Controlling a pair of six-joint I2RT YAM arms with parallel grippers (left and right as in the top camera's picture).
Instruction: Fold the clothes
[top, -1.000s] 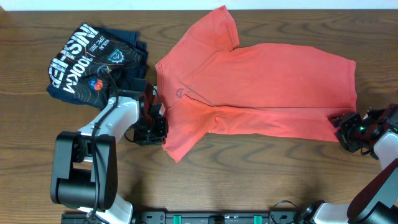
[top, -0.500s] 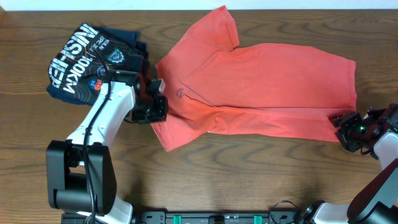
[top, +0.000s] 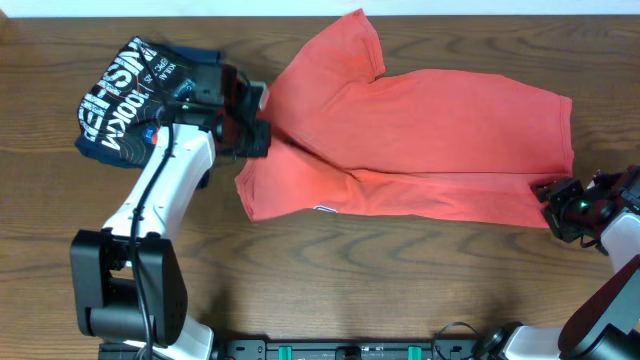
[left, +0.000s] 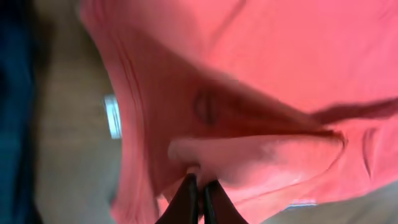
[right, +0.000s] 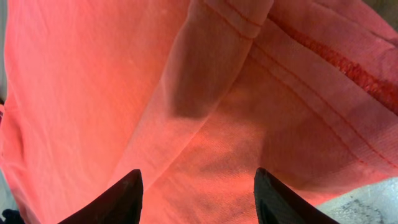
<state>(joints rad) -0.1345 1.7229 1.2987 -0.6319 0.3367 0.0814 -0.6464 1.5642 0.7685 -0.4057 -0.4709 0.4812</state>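
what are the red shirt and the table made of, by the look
The red shirt looks like soft matte knit, likely cotton: it creases and shows stitched hems. The table looks like wood or wood-look laminate: dark brown with visible grain.

We see the orange-red T-shirt (right: 124, 81) filling almost the whole frame, its cloth lying in soft wrinkles. A raised fold (right: 186, 74) runs from the top centre down toward the lower left, with a shadow along its base. At the upper right, a stitched hem (right: 348, 65) crosses diagonally in parallel seam lines. At the bottom edge the right gripper (right: 196, 198) shows its two dark fingertips (right: 115, 200) standing well apart, with cloth spanning the gap. A sliver of pale table (right: 373, 208) shows in the lower right corner.
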